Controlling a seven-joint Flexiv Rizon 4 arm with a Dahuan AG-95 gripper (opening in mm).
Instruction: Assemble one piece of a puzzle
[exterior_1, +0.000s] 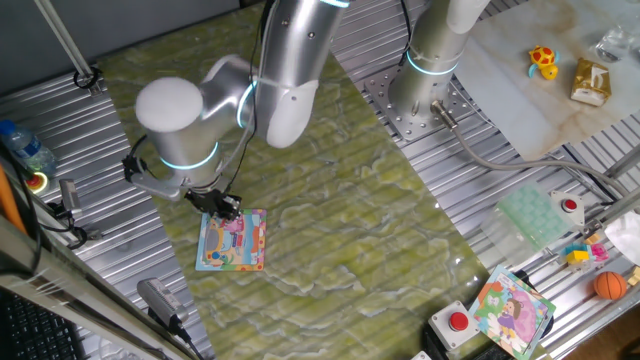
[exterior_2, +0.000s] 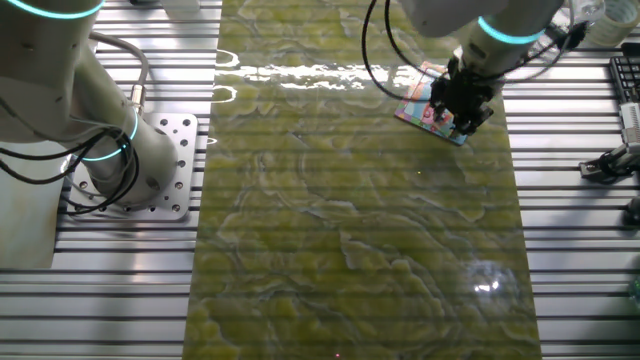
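The puzzle (exterior_1: 238, 245) lies flat on the green mat, a square board with a light-blue border and an orange, pink and yellow cartoon picture. My gripper (exterior_1: 222, 206) points down at the board's far left corner, its black fingers low over or touching the surface. In the other fixed view the gripper (exterior_2: 462, 112) covers the near right part of the puzzle (exterior_2: 418, 98). The piece is hidden; I cannot tell whether it sits between the partly open fingers.
A second arm's base (exterior_1: 428, 92) is bolted beside the mat. Another square board (exterior_1: 512, 308) with a purple-and-green picture lies at the front right, near a red button box (exterior_1: 458, 323), an orange ball (exterior_1: 610, 286) and a green tray (exterior_1: 533, 213). A bottle (exterior_1: 25, 148) sits at the left.
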